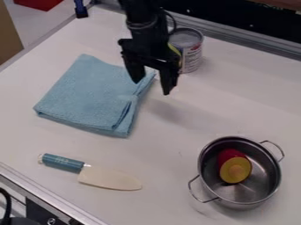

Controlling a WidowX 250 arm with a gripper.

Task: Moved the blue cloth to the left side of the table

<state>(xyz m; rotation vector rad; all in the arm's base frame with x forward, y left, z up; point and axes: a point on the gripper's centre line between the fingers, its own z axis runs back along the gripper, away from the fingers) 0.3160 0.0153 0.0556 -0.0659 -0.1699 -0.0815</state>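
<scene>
My gripper [152, 88] hangs open over the upper middle of the table, its two fingers apart with nothing between them. The blue cloth [88, 94] lies folded on the left part of the table, below and to the left of the gripper. The left finger overlaps the cloth's upper right corner in the view, and the right finger is past the cloth's right edge. Whether the left finger touches the cloth, I cannot tell.
A can [192, 55] stands just behind and right of the gripper. A metal pot [258, 193] holding a red and yellow object [235, 169] is at the lower right. A knife [108, 177] with a blue handle lies at the lower left. Metal rails edge the white table [170, 136].
</scene>
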